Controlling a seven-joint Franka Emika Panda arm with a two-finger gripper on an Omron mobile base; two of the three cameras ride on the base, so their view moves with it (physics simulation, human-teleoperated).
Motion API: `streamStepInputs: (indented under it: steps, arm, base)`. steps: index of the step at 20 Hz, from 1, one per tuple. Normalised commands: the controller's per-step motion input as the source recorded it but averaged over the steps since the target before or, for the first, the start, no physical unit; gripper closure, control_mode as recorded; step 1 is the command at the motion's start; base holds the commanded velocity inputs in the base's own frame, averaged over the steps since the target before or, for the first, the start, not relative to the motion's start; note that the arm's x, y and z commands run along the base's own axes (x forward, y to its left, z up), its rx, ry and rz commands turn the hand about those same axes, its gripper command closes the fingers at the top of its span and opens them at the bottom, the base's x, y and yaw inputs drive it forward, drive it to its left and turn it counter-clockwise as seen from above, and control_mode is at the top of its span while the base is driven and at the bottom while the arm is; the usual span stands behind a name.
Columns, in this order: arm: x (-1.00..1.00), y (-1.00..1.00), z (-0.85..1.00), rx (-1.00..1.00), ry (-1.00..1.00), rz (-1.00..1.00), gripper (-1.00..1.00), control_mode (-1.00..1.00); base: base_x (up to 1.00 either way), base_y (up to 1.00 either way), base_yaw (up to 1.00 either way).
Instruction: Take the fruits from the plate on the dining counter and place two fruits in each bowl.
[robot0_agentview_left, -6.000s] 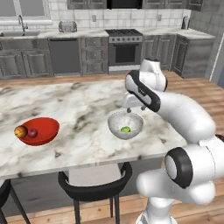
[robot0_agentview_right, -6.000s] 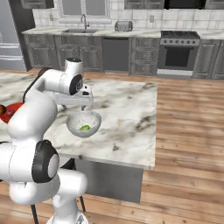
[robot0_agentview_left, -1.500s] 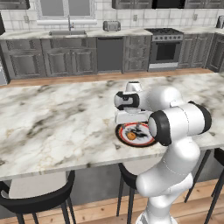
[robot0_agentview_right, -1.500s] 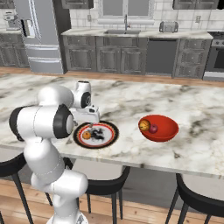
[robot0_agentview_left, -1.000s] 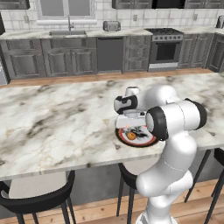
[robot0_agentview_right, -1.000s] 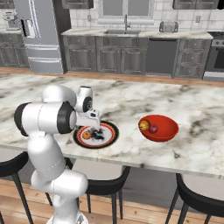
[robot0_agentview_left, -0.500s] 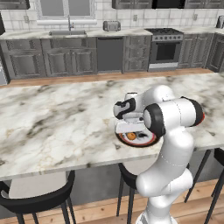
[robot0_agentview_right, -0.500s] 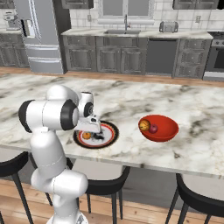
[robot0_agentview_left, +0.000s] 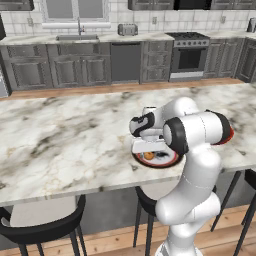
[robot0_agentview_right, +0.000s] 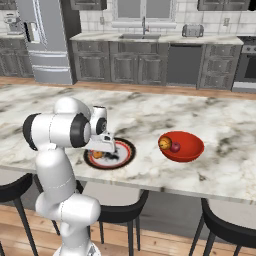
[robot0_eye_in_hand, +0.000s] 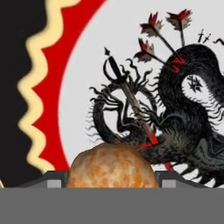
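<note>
Orange fruit (robot0_eye_in_hand: 112, 165) on plate (robot0_eye_in_hand: 109, 65), toward its left side, on desk (robot0_agentview_left: 60, 140). Tool (robot0_eye_in_hand: 112, 177) down over it, fruit seated squarely between tips; jaws narrowed around it, firm grip not confirmed. Red bowl (robot0_agentview_right: 181, 146) with two fruits lies well apart, to robot's right.

One fruit (robot0_agentview_right: 98, 154) sits on the plate (robot0_agentview_right: 125, 152), centre-left of frame; right of it, the bowl (robot0_agentview_right: 190, 148) holds two fruits (robot0_agentview_right: 169, 145).
</note>
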Motion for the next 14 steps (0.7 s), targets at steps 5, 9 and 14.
streamStepInputs:
  steps: [5,9,14]
  arm:
    - [0.00,0.00,0.00,0.00,0.00,0.00,1.00,-1.00]
    - [-0.09,0.00,0.48,0.00,0.00,0.00,1.00,-1.00]
    - [-0.80,0.00,1.00,0.05,-0.04,0.00,1.00,-1.00]
  base:
    - [0.00,0.00,0.00]
    - [0.00,0.00,0.00]
    - [0.00,0.00,0.00]
